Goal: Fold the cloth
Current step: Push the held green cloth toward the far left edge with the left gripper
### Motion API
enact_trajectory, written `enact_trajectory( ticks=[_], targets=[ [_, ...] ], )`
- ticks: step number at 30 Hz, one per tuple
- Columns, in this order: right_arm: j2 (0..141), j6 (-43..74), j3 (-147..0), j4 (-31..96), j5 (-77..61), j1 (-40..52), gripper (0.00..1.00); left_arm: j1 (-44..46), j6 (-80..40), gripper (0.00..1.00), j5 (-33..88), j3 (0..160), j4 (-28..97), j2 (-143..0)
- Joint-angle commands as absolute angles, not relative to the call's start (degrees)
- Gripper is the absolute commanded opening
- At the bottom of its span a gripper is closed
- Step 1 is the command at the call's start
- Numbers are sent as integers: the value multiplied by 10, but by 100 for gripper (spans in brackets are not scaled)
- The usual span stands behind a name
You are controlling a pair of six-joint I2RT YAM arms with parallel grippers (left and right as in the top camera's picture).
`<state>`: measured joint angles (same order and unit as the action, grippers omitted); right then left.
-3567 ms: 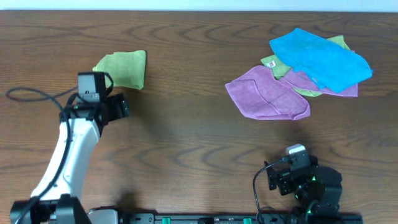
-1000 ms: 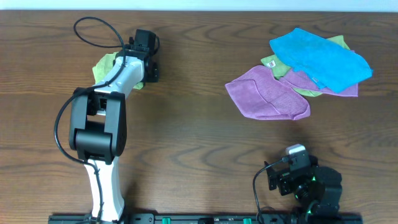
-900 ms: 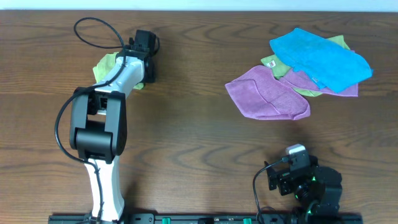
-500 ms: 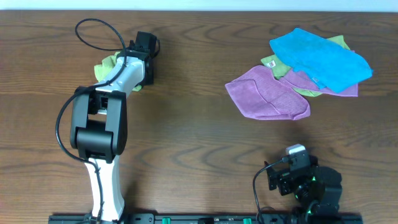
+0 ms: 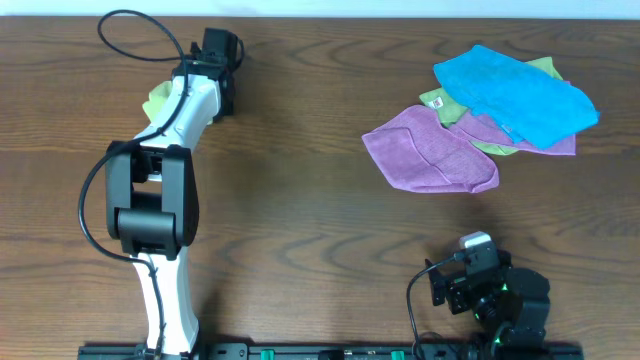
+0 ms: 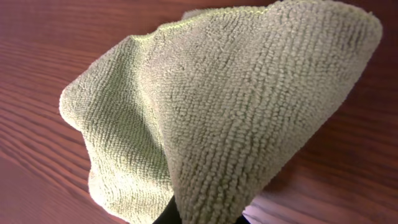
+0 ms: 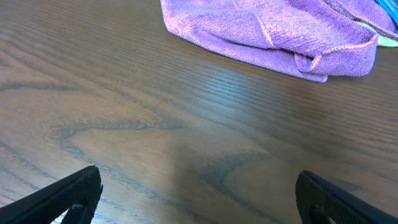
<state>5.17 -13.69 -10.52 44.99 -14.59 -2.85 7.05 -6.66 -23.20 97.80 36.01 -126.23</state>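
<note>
Since half a second earlier, the left gripper [image 5: 218, 88] had shifted toward eleven o'clock, clamped on the green cloth [image 6: 217, 112]; the right gripper [image 7: 198, 196] sat parted at five o'clock.

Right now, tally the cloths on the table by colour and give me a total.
Green: 2, the held green cloth in the left end effector and the piled green cloth.
Purple: 2, the front purple cloth and the rear purple cloth, unless they are one piece.
Blue: 1, the blue cloth.
Total: 5.
</note>
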Motion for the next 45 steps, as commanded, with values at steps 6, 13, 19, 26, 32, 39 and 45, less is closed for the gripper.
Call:
enact_trajectory(
  ticks=[6, 13, 19, 26, 32, 39, 45],
  targets=[
    [47, -142, -101, 450, -150, -24, 99, 38, -69, 6, -279, 1000, 361, -1270],
    [47, -142, -101, 450, -150, -24, 99, 22, -44, 6, -291, 1062, 361, -1270],
    [47, -142, -101, 450, -150, -24, 99, 13, -43, 6, -291, 1083, 327, -1270],
    [47, -142, -101, 450, -150, -24, 99, 7, -17, 6, -291, 1083, 281, -1280],
    [47, -142, -101, 450, -150, -24, 99, 8, 33, 6, -292, 1083, 176, -1316],
    [47, -142, -101, 450, -150, -24, 99, 7, 34, 6, -290, 1083, 142, -1343],
    [47, -142, -101, 450, -150, -24, 99, 4, 32, 6, -303, 1083, 110, -1377]
  ],
)
